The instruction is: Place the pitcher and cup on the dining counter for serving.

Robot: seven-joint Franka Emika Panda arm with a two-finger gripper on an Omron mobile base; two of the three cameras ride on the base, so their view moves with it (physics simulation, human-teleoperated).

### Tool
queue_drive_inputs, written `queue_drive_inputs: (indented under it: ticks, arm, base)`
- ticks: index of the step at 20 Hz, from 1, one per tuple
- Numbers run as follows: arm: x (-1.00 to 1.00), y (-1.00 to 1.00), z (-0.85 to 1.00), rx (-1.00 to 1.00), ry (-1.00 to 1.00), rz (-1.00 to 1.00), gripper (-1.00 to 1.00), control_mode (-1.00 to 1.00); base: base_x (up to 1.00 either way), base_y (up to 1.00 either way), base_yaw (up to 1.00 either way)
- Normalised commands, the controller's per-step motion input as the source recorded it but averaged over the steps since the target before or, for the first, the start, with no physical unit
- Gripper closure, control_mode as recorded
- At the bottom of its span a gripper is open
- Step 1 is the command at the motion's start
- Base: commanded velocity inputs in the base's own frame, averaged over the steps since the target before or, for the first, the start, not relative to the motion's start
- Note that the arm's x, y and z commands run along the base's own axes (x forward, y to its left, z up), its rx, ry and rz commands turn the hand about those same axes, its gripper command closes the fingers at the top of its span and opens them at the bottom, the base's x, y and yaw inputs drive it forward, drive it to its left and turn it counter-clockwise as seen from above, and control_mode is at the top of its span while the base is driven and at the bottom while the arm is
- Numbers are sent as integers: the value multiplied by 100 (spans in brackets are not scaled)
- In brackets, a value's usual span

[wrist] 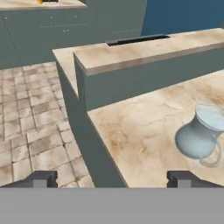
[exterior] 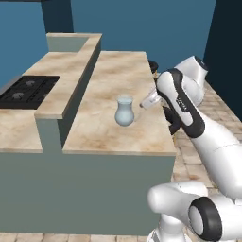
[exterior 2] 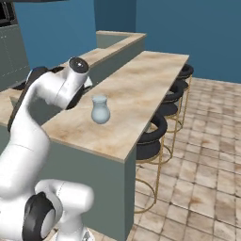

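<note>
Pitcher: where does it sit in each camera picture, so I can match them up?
Left base view: pitcher at centre, on the dining counter.
Right base view: left of centre.
Hand view: lower right.
Shared landmark: the raised ledge beside it.

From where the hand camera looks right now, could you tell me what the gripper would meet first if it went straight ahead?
Probably the dining counter's top, in front of the raised ledge. The open gripper points there, with the pitcher off to one side on the dining counter; depth is unclear.
</note>
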Motion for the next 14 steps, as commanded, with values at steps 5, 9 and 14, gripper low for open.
queue_drive_inputs:
  ticks: [5, 9, 14]
  arm:
    - [-100, 72, 2, 0, 13, -17, -100, -100]
    - [-100, 43, 8, 0, 19, -22, -100, -100]
    - [-87, 0, 2, 0, 16, -5, -100, -100]
  base:
    - [0, 0, 0]
    - [0, 0, 0]
    - [0, 0, 0]
